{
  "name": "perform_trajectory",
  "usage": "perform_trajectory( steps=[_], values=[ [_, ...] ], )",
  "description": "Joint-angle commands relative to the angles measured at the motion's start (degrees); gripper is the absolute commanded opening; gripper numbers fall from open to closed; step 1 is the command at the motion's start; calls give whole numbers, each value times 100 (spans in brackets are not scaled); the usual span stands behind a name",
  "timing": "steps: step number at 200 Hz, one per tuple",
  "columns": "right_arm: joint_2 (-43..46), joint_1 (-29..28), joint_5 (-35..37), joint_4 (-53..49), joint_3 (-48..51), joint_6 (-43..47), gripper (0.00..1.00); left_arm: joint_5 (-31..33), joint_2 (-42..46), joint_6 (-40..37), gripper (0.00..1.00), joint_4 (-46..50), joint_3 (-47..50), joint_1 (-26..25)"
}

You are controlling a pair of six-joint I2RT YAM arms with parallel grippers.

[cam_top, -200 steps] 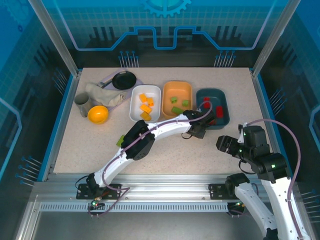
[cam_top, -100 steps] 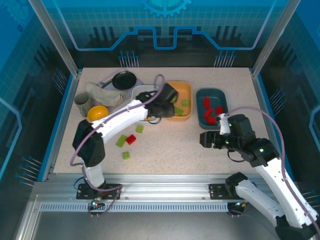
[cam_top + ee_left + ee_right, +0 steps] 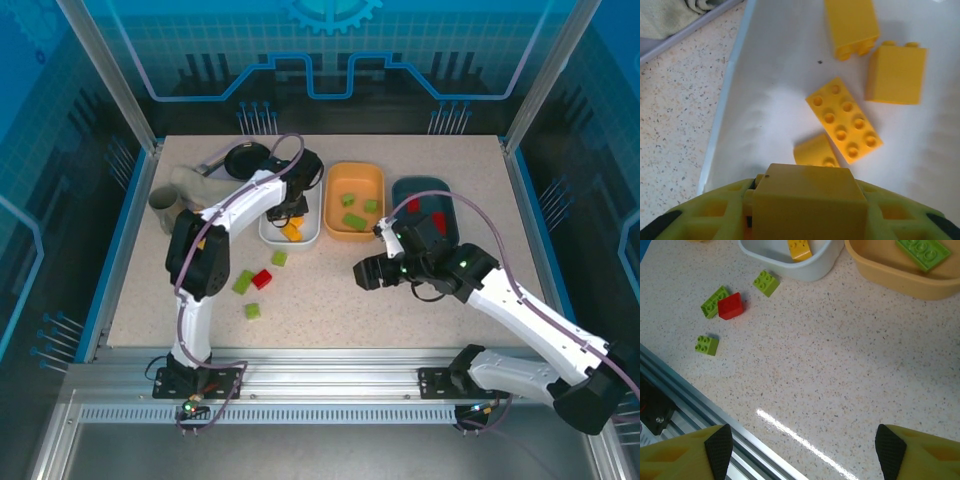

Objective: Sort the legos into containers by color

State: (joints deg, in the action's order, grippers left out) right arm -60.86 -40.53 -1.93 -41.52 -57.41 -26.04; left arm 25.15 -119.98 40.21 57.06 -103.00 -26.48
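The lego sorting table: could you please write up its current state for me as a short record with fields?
white tray: four yellow bricks
orange tray: green bricks
teal tray: red bricks
loose on table: three green legos, one red lego
left gripper: holds a fifth yellow brick over the white tray
right gripper: open, empty, above the table

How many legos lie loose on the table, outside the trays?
4. A red lego beside a green lego, a second green lego in front of the white tray, and a third green lego nearest the arms' bases. The left arm may hide others.
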Motion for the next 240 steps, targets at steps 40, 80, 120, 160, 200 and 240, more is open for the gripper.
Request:
perform_trajectory(
  steps=[40,80,120,160,200,240],
  values=[
    [-270,-86,-104,125,-243,233,79,384,-758,-148,39,614,-719,161],
    [-499,-85,-171,126,-278,335,81,403,-759,-232,65,830,-1098,145],
    [-860,-109,-134,141,-371,637,81,269,64,-183,70,730,-1092,16],
    [-1982,-679,189,226,-936,1362,81,-9,1571,256,71,449,-8,-15],
    [-3507,-1527,352,431,-2018,2042,83,-117,3684,992,75,-46,2309,42],
    [-4922,-2005,393,348,-3299,1966,89,30,5618,1741,76,271,3999,47]
  ],
)
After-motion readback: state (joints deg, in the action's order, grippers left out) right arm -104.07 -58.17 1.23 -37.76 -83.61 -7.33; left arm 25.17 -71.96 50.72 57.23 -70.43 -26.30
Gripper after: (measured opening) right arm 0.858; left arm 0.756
